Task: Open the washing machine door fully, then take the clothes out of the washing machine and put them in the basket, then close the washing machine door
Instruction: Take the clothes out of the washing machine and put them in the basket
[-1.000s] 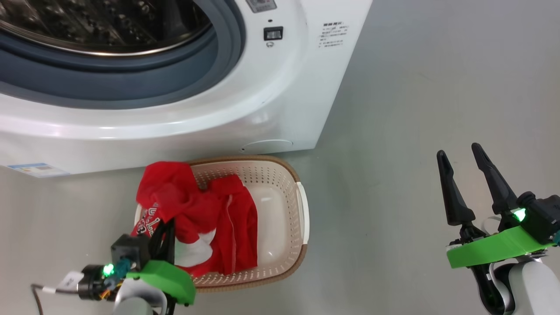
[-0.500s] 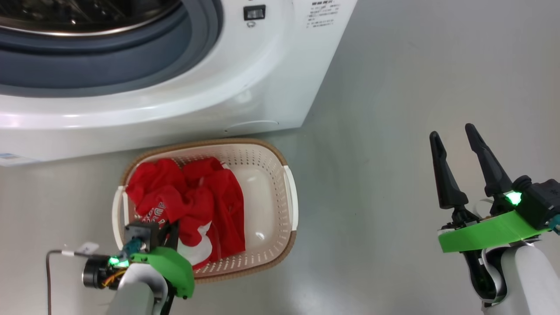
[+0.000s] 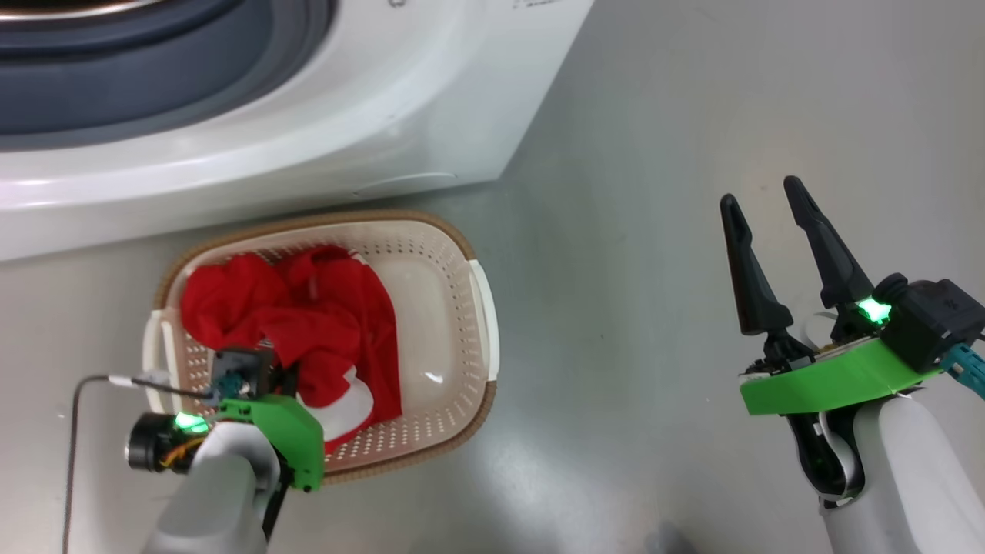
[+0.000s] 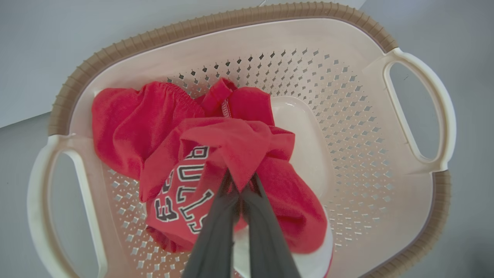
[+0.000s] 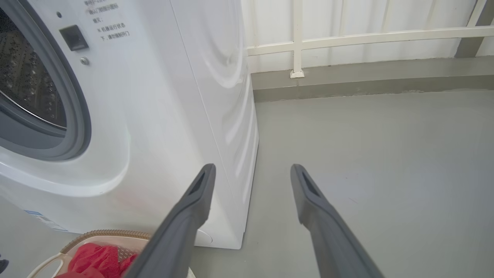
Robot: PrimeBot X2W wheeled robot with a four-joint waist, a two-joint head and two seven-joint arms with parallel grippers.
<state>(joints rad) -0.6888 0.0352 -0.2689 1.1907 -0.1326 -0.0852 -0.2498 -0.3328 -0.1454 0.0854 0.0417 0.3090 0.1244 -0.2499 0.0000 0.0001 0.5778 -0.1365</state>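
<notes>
1. Since a second ago, the clothes [image 3: 323,308] have sunk from over the basket's [image 3: 400,219] left rim to inside it, and the left gripper [image 4: 241,184] has come down with them. Head camera tilted too, so the washer [image 3: 308,138] sits higher in frame; that's no real move.
2. Left gripper: fingers pressed together, red fold of the jersey pinched at the tips, low over the basket's middle.
3. Clothes: bunched in the basket's left half, lettering up in the left wrist view. White patch under the fingers is probably jersey trim, hard to tell.
4. Basket: on the floor [image 3: 654,154], just in front of the washer.
5. Right gripper [image 3: 760,192]: fingers spread wide, holding nothing, over floor well right of the basket.
6. Washer: gasket [image 5: 75,127] and drum [image 5: 23,88] exposed in the right wrist view.
</notes>
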